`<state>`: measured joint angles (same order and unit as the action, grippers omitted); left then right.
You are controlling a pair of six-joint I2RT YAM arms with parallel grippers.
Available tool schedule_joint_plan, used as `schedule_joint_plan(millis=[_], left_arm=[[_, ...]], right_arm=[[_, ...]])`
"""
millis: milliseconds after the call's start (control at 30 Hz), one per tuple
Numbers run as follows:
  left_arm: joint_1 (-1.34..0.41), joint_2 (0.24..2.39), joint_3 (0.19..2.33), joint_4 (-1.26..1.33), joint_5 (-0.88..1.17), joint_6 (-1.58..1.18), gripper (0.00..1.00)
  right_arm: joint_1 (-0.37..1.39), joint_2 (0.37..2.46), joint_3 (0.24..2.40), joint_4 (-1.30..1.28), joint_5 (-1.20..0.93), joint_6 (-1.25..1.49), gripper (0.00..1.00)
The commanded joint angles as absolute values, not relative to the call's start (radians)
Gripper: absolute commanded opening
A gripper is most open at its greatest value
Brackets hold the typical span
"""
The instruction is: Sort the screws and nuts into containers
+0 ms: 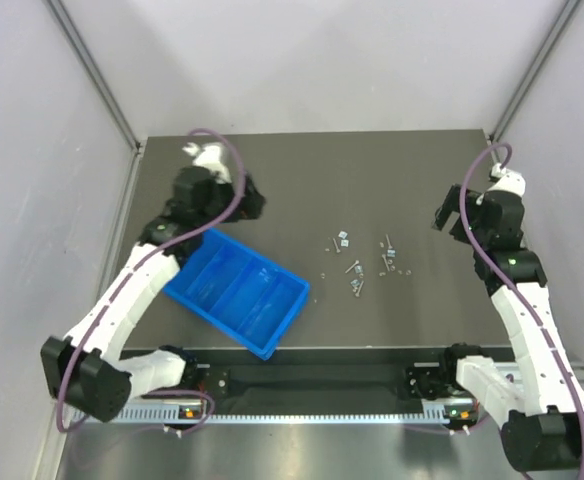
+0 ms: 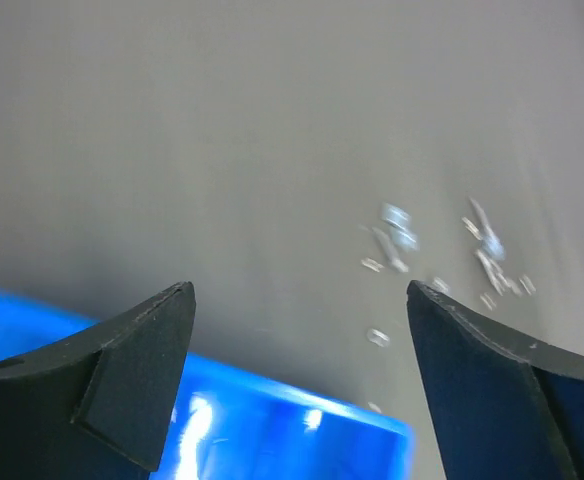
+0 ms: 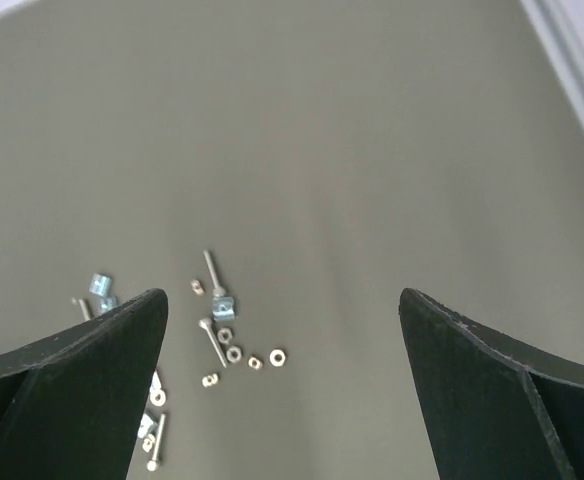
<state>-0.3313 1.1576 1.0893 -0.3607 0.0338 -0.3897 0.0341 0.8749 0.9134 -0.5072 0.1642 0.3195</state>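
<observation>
Two grippers, one tray, one scatter of small parts.

On the dark grey table (image 1: pixel 302 160), one bright blue rectangular plastic tray (image 1: pixel 237 292), lying askew in the near left part. Split by dividers into long compartments (image 1: pixel 222 285); three or four, hard to count exactly. Contents of the tray not clear from above.

To the right of the tray and apart from it, all loose on the table: tiny silver-grey metal screws (image 3: pixel 211 268), at least four countable in the right wrist view. Among them, small silver-grey metal nuts (image 3: pixel 255 361), about twelve: eight round ones and four bigger bluish square ones. More pieces half hidden behind one black finger, so no exact total.

As for the left gripper (image 2: pixel 300 290): raised above the table just beyond the far side of the tray, jaws spread wide, holding nothing.

As for the right gripper (image 3: pixel 282 295): raised above bare table to the right of the scatter, also spread wide, nothing between the black fingers (image 3: pixel 492 390). Neither gripper touching any part.
</observation>
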Motion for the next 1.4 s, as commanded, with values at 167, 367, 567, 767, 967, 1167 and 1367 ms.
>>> schedule_joint_plan(millis=[167, 367, 567, 767, 967, 1167, 1367], left_arm=[[-0.728, 1.523, 1.317, -0.343, -0.174, -0.454, 0.85], [-0.879, 1.799, 1.498, -0.434, -0.351, -0.547, 0.77], [-0.894, 1.953, 1.584, -0.451, -0.348, -0.574, 0.63], [-0.896, 2.006, 1.595, -0.454, -0.382, -0.575, 0.56], [-0.896, 2.063, 1.617, -0.452, -0.373, -0.575, 0.55], [-0.894, 2.098, 1.643, -0.489, -0.399, -0.577, 0.5], [-0.894, 2.128, 1.657, -0.482, -0.394, -0.566, 0.5]], right_arm=[[0.02, 0.864, 0.853, -0.468, 0.186, 0.36, 1.0], [0.018, 0.83, 0.822, -0.469, 0.147, 0.374, 1.0], [0.018, 0.827, 0.833, -0.498, 0.14, 0.351, 1.0], [0.017, 0.81, 0.848, -0.514, 0.152, 0.342, 1.0], [0.018, 0.813, 0.85, -0.523, 0.158, 0.341, 0.99], [0.017, 0.816, 0.851, -0.537, 0.156, 0.341, 1.0], [0.017, 0.813, 0.854, -0.549, 0.158, 0.342, 0.99]])
